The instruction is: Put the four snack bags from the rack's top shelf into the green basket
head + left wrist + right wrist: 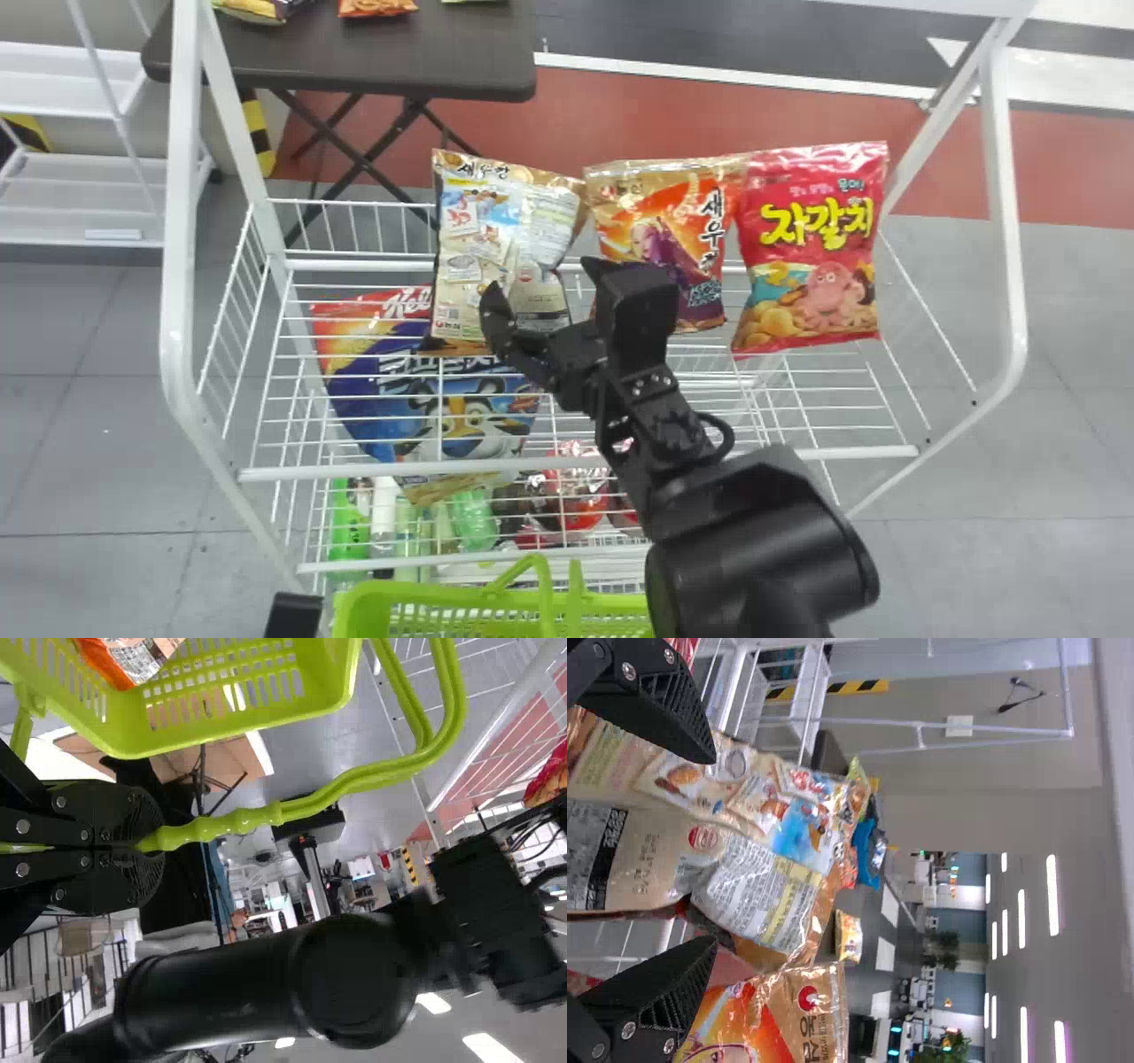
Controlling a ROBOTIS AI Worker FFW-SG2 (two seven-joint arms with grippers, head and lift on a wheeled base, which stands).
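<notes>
Rack (182,221), head view: three snack bags (815,248), top shelf (354,470); right fingers (633,310) wide. Left wrist view: green basket (297,711), one packet (133,660) inside; left fingers (115,881) clamping handle (221,825). Right wrist view: pale bag (757,895) between fingers; neighbouring bag (819,1010), close by, may snag

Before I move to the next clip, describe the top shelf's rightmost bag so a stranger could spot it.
Find the white wire rack, then its top shelf. The bag stands at the right end of the row, beside an orange one; only its red front shows a pink octopus.
</notes>
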